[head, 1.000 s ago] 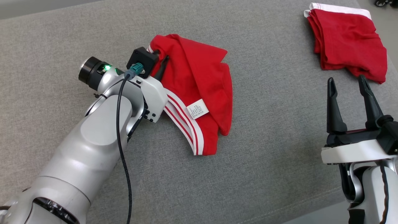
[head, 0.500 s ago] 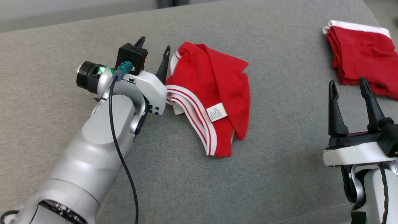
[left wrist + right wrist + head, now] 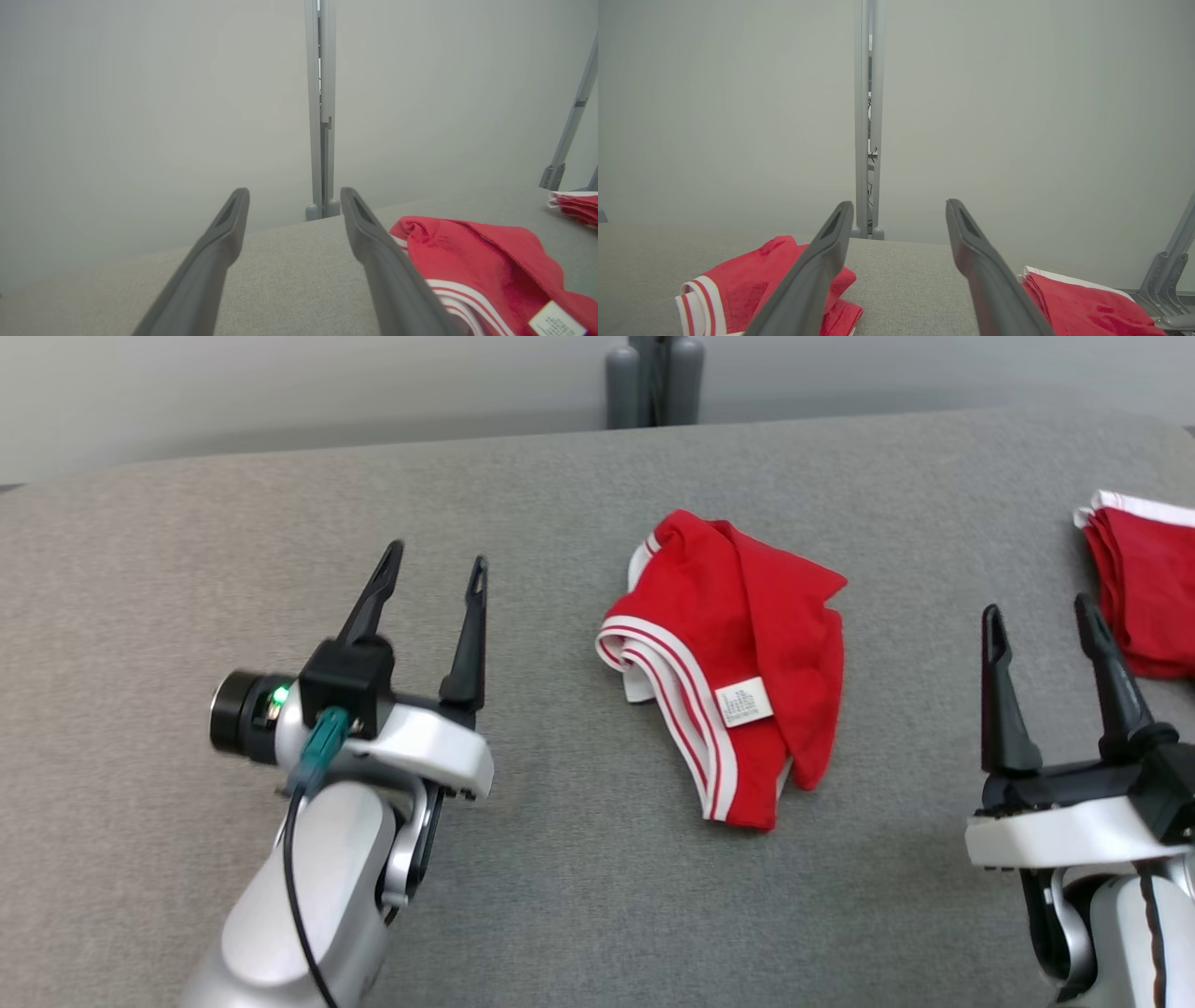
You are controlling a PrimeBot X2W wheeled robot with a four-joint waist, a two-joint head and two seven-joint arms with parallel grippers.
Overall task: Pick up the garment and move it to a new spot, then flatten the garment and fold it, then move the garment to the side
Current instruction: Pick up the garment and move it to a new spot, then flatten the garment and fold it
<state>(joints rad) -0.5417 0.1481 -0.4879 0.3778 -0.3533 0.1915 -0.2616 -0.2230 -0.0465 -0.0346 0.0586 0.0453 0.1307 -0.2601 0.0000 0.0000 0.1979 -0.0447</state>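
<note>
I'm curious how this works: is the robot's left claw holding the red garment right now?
No, the left gripper stands open and empty over the grey surface, apart from the red garment lying to its right.

Head camera high, downward; 2 wrist cameras low, toward wall [image 3: 140, 93]; garment [image 3: 747, 635] in all 3.

Grey fabric surface [image 3: 579, 915]; plain pale wall [image 3: 280, 383] behind; grey vertical post [image 3: 653, 383] at centre; soft even light.

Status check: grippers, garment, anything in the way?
Left gripper open, empty, beside crumpled red garment with white-striped trim. Right gripper open, empty. Garment unflattened on grey fabric surface. Folded red cloth far right, not blocking.
</note>
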